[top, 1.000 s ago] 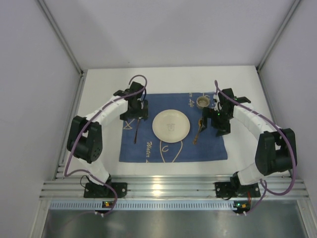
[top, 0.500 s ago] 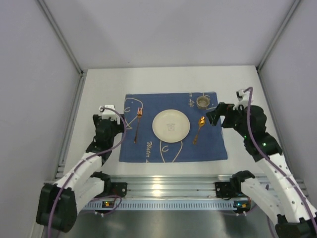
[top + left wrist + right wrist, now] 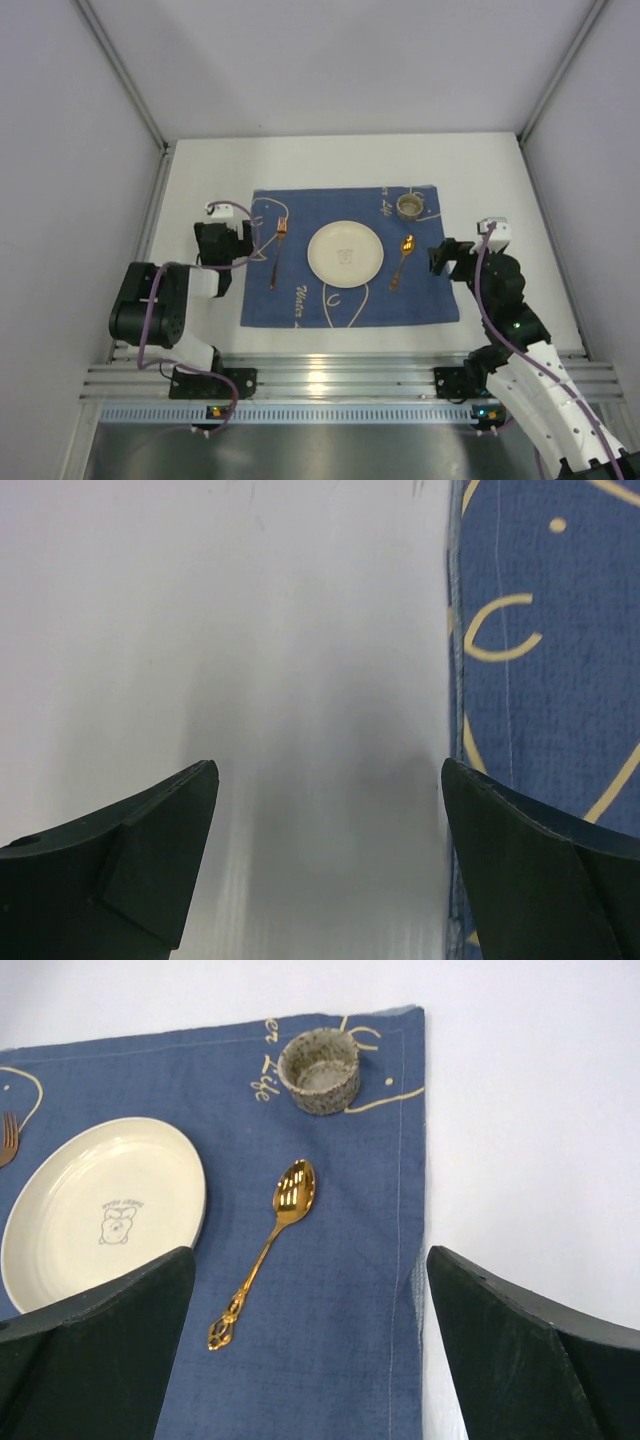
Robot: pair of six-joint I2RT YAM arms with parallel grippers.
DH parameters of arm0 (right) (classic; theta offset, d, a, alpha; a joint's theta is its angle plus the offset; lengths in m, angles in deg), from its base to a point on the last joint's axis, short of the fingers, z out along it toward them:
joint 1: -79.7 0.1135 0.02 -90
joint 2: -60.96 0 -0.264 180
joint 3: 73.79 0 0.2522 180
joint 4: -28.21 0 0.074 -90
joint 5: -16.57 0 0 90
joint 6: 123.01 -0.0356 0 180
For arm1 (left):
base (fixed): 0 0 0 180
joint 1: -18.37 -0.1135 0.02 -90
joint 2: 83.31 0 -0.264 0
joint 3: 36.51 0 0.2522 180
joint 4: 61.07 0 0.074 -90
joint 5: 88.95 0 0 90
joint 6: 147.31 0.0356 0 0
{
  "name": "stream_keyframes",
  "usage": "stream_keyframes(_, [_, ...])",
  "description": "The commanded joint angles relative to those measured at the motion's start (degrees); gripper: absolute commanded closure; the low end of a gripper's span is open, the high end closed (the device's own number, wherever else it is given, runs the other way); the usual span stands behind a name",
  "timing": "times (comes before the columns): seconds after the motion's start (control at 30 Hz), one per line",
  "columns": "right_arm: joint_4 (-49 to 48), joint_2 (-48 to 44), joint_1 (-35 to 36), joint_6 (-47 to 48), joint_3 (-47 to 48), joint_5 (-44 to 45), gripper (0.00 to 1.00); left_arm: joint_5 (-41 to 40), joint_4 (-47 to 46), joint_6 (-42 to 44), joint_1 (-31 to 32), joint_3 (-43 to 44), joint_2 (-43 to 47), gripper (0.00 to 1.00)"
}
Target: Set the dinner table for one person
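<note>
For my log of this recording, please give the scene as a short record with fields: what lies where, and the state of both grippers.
surface: dinner table, white, with a blue placemat on it
centre: plate, nothing on it
left of plate: fork, flat on the placemat
right of plate: spoon, gold, flat on the placemat
far right corner of placemat: speckled cup, upright
left gripper: open, empty, over bare table beside the placemat's left edge
right gripper: open, empty, near the placemat's right edge
</note>
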State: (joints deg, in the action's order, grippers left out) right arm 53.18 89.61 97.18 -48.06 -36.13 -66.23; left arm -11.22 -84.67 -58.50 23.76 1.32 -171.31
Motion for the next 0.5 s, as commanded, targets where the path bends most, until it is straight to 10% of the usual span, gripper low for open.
stream_keyframes(0.0, [-9.61,-2.27,0.54,4.06,-1.57,2.11,0.00,5.03,-8.71,-1.26,-3.34,3.43,-2.09,0.02])
stream_keyframes(0.17, [-16.28,-2.19,0.45,4.15,-6.22,2.55,0.00,10.94,-28.59,0.22,-3.89,-7.63,-1.98,0.06])
stream_keyframes(0.47, [-36.14,11.30,-2.61,23.22,-16.08,-4.56,0.00,8.14,-24.77,-0.92,-3.89,-5.71,-1.91,0.02])
